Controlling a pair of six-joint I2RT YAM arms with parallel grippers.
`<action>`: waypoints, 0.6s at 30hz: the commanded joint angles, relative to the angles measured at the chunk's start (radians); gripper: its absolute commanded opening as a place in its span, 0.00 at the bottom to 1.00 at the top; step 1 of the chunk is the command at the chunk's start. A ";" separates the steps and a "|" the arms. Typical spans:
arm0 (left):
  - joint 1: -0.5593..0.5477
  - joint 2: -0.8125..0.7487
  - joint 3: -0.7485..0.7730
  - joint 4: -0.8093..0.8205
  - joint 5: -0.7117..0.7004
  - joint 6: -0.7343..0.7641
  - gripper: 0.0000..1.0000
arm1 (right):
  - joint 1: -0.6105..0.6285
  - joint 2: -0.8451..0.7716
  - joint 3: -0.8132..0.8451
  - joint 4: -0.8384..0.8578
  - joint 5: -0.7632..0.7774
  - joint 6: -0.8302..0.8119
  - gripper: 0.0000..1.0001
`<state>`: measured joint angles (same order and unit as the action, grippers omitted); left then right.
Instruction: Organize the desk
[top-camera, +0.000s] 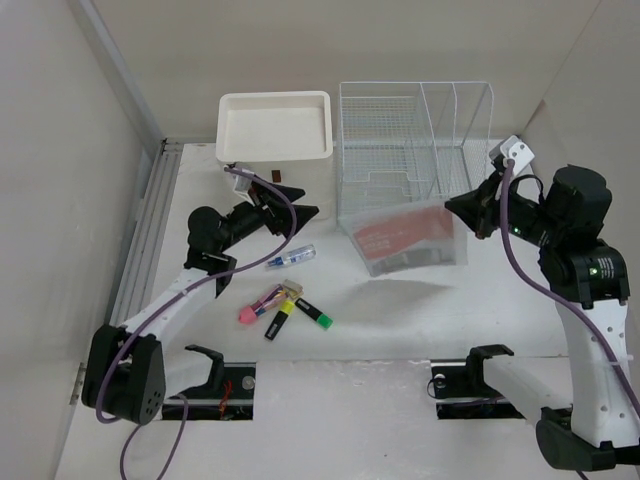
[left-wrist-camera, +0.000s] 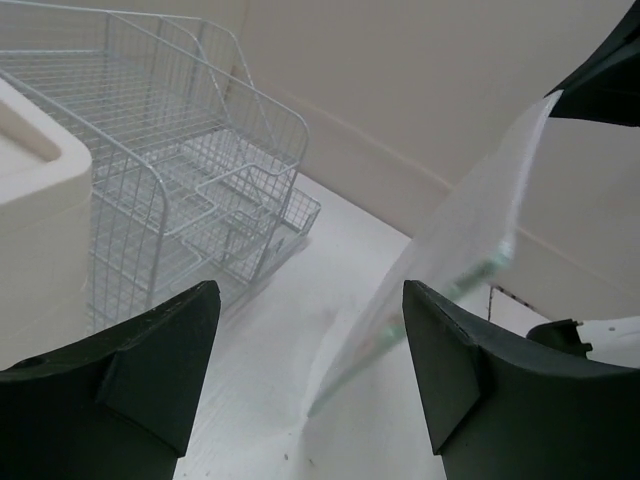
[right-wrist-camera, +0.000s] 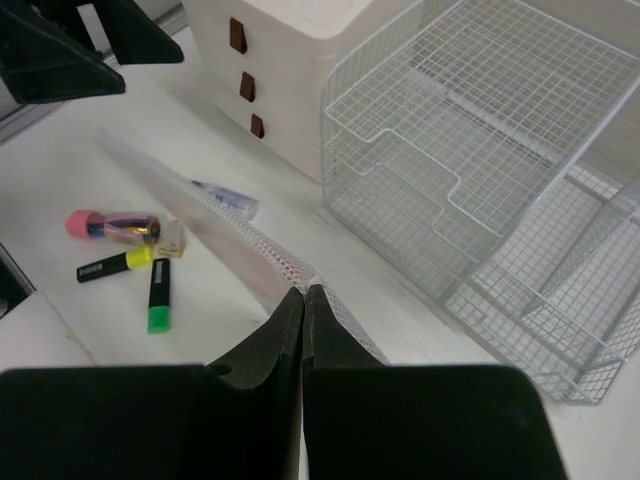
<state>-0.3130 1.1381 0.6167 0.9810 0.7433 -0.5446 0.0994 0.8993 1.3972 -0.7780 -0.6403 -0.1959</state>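
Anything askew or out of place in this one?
Yes. A clear pouch with something red inside hangs tilted, pinched at one edge by the right gripper, in front of the wire rack. Yellow and green highlighters, a pink-capped clear tube and a small tube lie scattered loose on the desk.

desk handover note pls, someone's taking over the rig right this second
Left pincer: open, empty, hovering in front of the drawer unit.
Right pincer: shut on the edge of the clear pouch, held in front of the wire rack.
Loose on the desk: green highlighter, yellow highlighter, pink-capped clear tube, small tube, small beige block.
Done: pouch grasped.
Left: put the pouch away, then the five loose items.
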 joint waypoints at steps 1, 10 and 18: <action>-0.005 0.048 -0.012 0.206 0.096 -0.043 0.71 | 0.010 -0.016 0.057 0.052 -0.050 0.041 0.00; -0.073 0.056 -0.020 0.234 0.194 -0.002 0.70 | 0.010 -0.016 0.057 0.092 -0.059 0.070 0.00; -0.218 -0.077 -0.009 -0.083 0.076 0.205 0.69 | 0.010 -0.007 0.057 0.131 -0.048 0.070 0.00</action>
<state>-0.4911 1.1084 0.5819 0.9543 0.8555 -0.4366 0.0994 0.8978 1.4059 -0.7609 -0.6735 -0.1474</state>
